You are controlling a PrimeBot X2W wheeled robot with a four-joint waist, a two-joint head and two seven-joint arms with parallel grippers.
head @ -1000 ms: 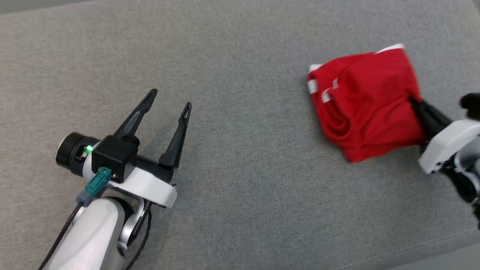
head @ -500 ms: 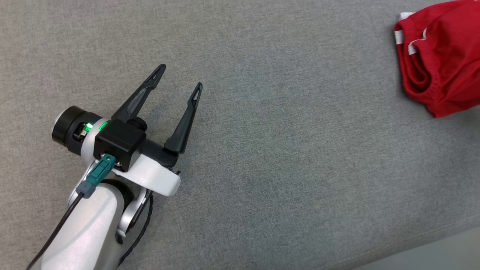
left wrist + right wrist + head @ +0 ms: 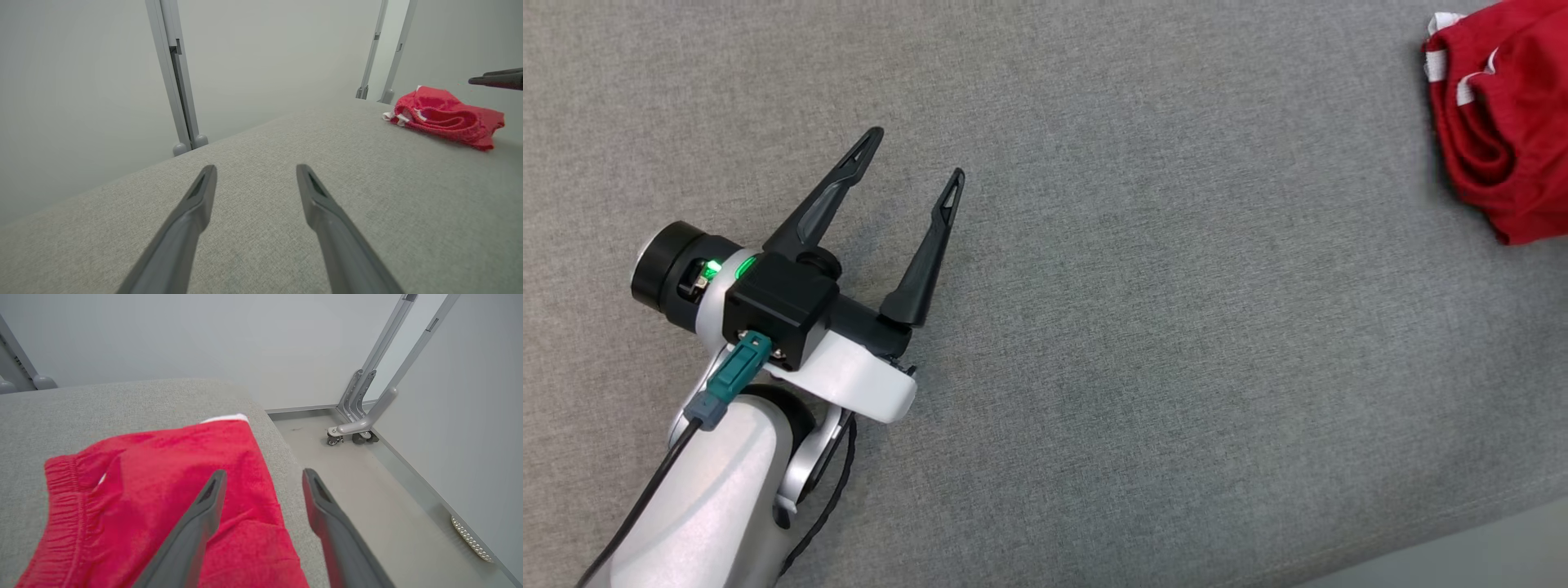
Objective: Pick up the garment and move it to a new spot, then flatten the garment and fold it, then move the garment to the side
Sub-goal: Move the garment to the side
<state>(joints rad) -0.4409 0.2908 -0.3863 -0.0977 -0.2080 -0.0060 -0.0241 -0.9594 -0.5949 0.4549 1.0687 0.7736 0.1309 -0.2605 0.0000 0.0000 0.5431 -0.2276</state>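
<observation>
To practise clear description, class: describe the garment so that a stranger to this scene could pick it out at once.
Start with the wide grey fabric surface. Near its right edge lies the garment, folded into a compact bundle. It is the one bright red thing there, with white trim and a gathered waistband.

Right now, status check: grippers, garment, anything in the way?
Left gripper open, over surface. Right gripper open, above garment, not gripping. Garment folded, lying near surface's edge. Nothing seen in the way.
</observation>
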